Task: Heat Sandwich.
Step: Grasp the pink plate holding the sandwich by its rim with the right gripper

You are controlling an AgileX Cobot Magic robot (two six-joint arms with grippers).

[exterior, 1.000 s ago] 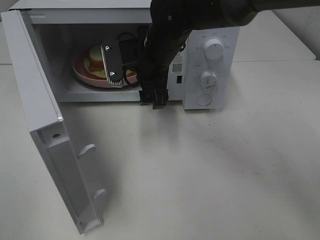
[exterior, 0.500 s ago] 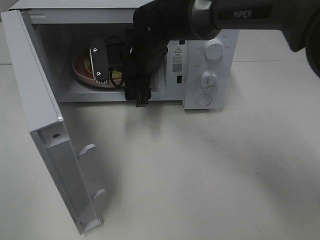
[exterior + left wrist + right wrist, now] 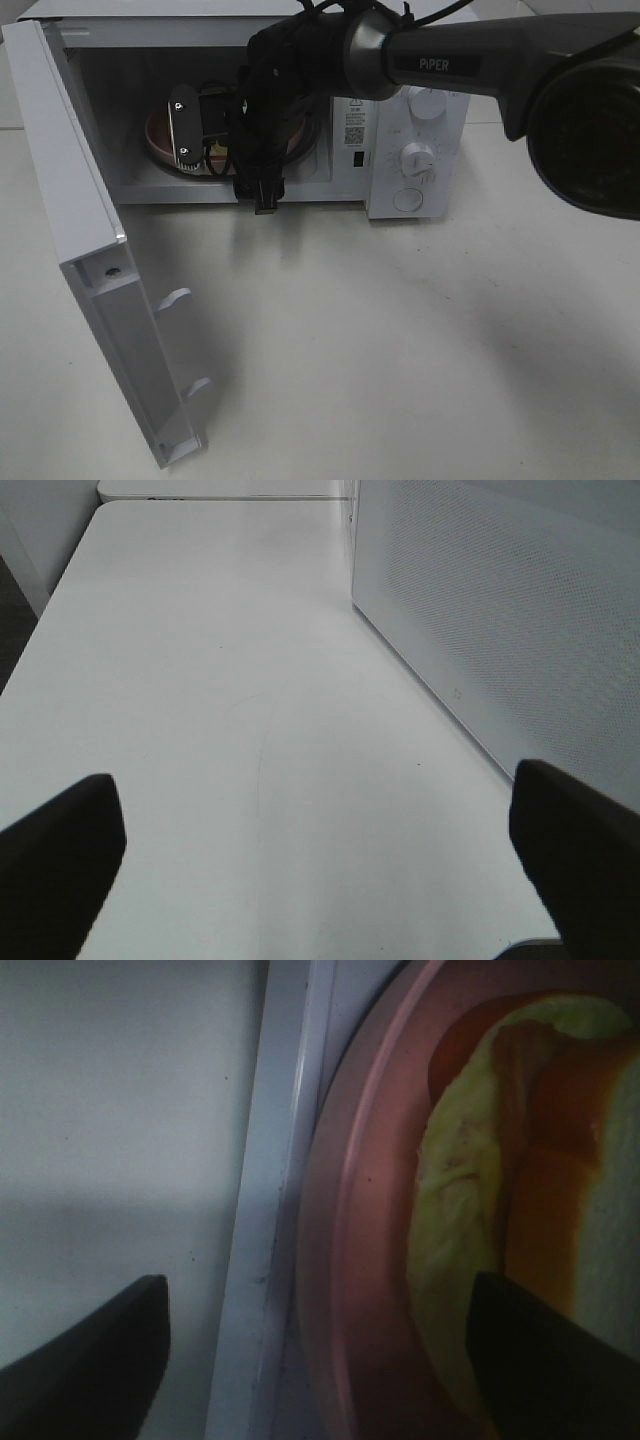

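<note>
White tabletop (image 3: 420,340), microwave (image 3: 440,190) at rear w/ door (image 3: 70,190) swung open. R arm reaches into cavity; right end effector (image 3: 320,1360) jaws wide apart, gripping nothing, over rim of pink plate (image 3: 350,1260). On that plate, inside cavity: sandwich (image 3: 500,1210). Left end effector (image 3: 320,870) spread too, empty, above tabletop beside perforated white panel (image 3: 500,630).

Right arm (image 3: 440,65): reached across to the left side, wrist bent downward.
Right gripper (image 3: 320,1355): jaws were spread wide.
Left gripper (image 3: 320,850): jaws were spread wide, angled downward.
</note>
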